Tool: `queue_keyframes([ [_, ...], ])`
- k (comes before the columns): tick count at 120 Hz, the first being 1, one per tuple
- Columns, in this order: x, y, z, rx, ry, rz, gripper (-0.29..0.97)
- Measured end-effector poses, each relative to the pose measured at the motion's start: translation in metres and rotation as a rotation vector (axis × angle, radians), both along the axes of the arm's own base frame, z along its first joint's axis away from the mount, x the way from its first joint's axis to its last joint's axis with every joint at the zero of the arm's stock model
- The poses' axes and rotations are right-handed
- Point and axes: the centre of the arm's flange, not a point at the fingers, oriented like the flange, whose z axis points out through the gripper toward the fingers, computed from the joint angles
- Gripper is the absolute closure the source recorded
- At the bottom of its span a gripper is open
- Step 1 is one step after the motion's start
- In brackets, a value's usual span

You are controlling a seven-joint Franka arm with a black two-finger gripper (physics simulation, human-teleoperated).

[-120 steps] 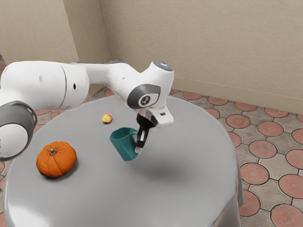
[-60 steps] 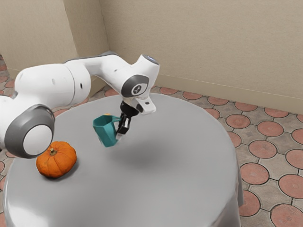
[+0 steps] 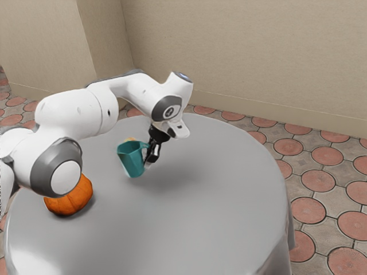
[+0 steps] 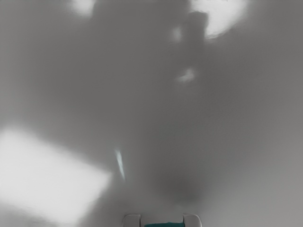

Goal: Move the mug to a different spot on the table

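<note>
Grey round tabletop lies under the teal glossy mug, which hangs tilted near the orange pumpkin. Your black two-finger gripper is clamped narrowly on its handle. It looks light, stiff and slippery, so grip firmly there.

Looked like a plain home room: beige walls, terracotta tiled floor, round cloth-draped counter with a pumpkin.

The white arm comes in from the exterior view's left, folds at a grey-capped joint low down, then arches up to the wrist. From there the black tool points downward, fingers clamped on the mug.
</note>
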Motion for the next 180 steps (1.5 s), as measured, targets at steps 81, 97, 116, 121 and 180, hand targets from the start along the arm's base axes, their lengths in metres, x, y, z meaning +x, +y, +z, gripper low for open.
queue_keyframes([
  [81,-0.005,-0.008,-0.042,-0.007,0.064,-0.019,0.60],
  [97,-0.006,-0.008,-0.046,-0.010,0.077,-0.016,0.48],
  [116,-0.007,-0.008,-0.047,-0.011,0.082,-0.016,0.26],
  [121,-0.007,-0.008,-0.047,-0.011,0.082,-0.016,0.21],
  [180,0.004,-0.044,0.036,-0.142,-0.049,-0.021,0.02],
])
